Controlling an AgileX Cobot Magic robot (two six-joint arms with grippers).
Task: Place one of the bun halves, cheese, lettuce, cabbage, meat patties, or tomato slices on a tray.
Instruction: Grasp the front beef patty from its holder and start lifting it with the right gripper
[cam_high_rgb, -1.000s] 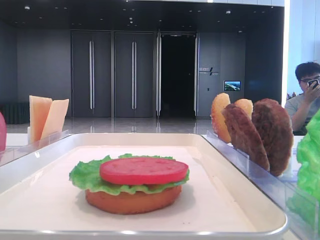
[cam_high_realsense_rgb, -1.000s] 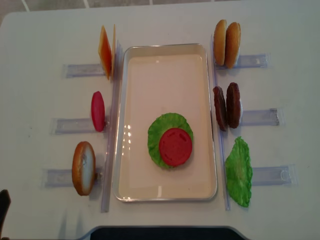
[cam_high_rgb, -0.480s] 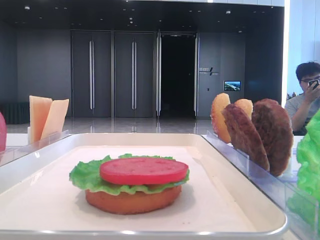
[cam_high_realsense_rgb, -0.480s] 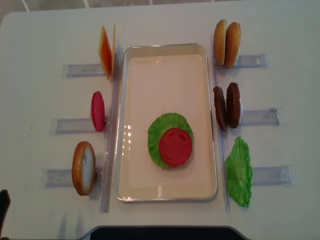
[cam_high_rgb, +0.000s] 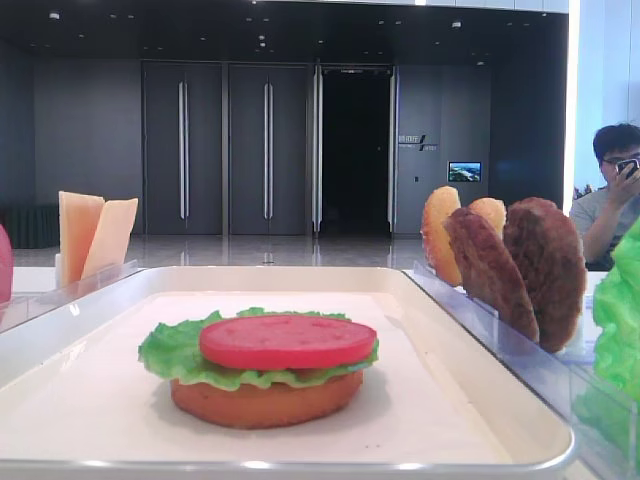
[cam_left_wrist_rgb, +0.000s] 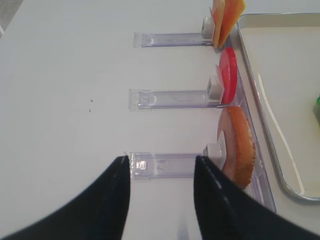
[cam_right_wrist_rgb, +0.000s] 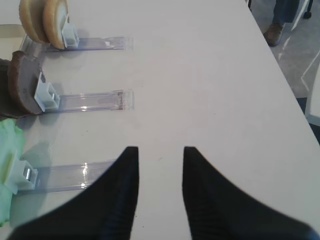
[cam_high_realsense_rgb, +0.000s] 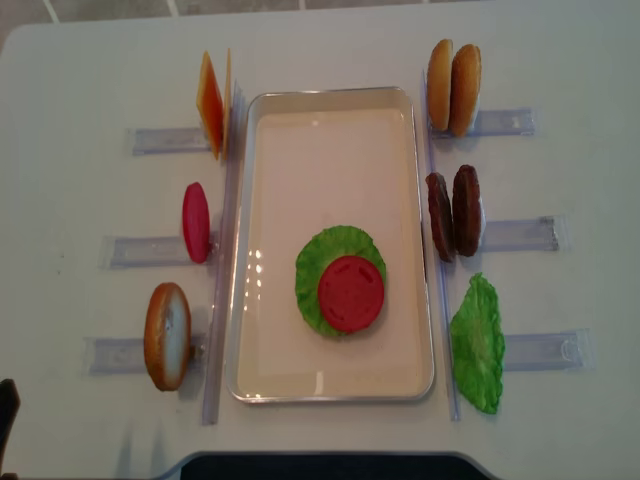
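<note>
A white tray (cam_high_realsense_rgb: 330, 93) lies mid-table. In it a bun half (cam_high_rgb: 265, 400) carries lettuce (cam_high_realsense_rgb: 315, 262) topped by a tomato slice (cam_high_realsense_rgb: 351, 293). Left of the tray, cheese (cam_high_realsense_rgb: 212, 104), a tomato slice (cam_high_realsense_rgb: 196, 222) and a bun half (cam_high_realsense_rgb: 167, 335) stand on edge. On the right stand two bun halves (cam_high_realsense_rgb: 453, 87), two meat patties (cam_high_realsense_rgb: 453, 212) and a lettuce leaf (cam_high_realsense_rgb: 477, 343). Cabbage is out of view. My left gripper (cam_left_wrist_rgb: 162, 160) hangs open and empty by the left bun's holder. My right gripper (cam_right_wrist_rgb: 160, 149) is open and empty over bare table beyond the lettuce holder.
Clear plastic holders (cam_high_realsense_rgb: 530, 235) stick out from both long sides of the tray. The table's right edge (cam_right_wrist_rgb: 280, 75) runs well away from my right gripper. A seated person (cam_high_rgb: 612, 190) is in the far background.
</note>
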